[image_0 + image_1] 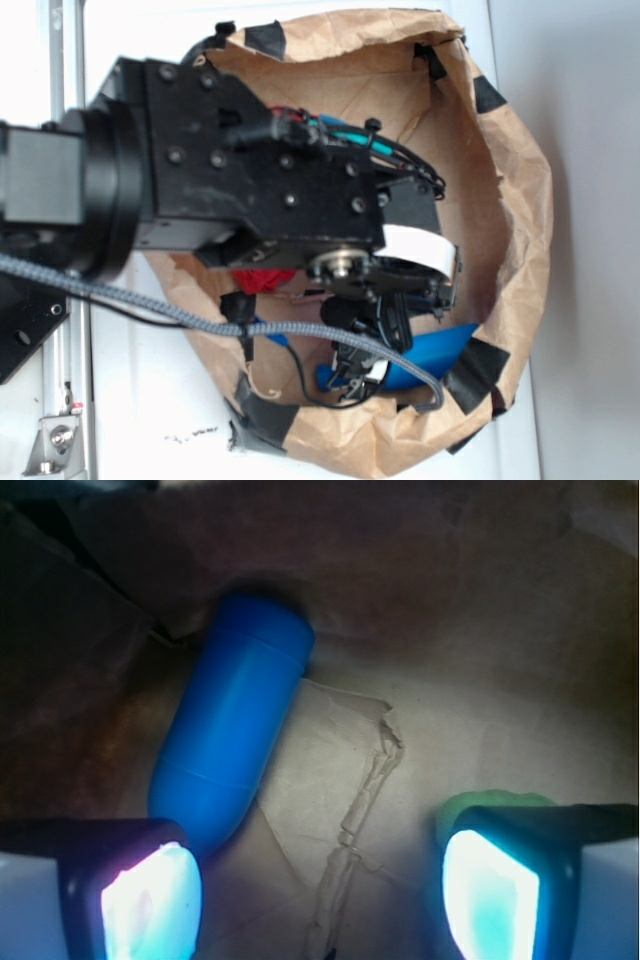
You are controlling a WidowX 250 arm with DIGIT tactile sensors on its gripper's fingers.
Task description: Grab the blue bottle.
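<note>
The blue bottle (232, 725) lies on its side on the brown paper floor of the bag, slanting from upper right to lower left in the wrist view. Its lower end runs behind my left finger (150, 900). My gripper (320, 895) is open, with only creased paper between its fingers; the bottle is off to the left of the gap. In the exterior view the bottle (435, 355) shows as a blue shape under the arm, near the bag's lower wall, and my gripper (375, 360) hangs just above it.
The crumpled brown paper bag (520, 190) with black tape patches walls in the workspace. A red object (262, 280) peeks out under the arm's body. Something green (490, 805) sits behind my right finger. Cables (200, 320) trail across the bag's left side.
</note>
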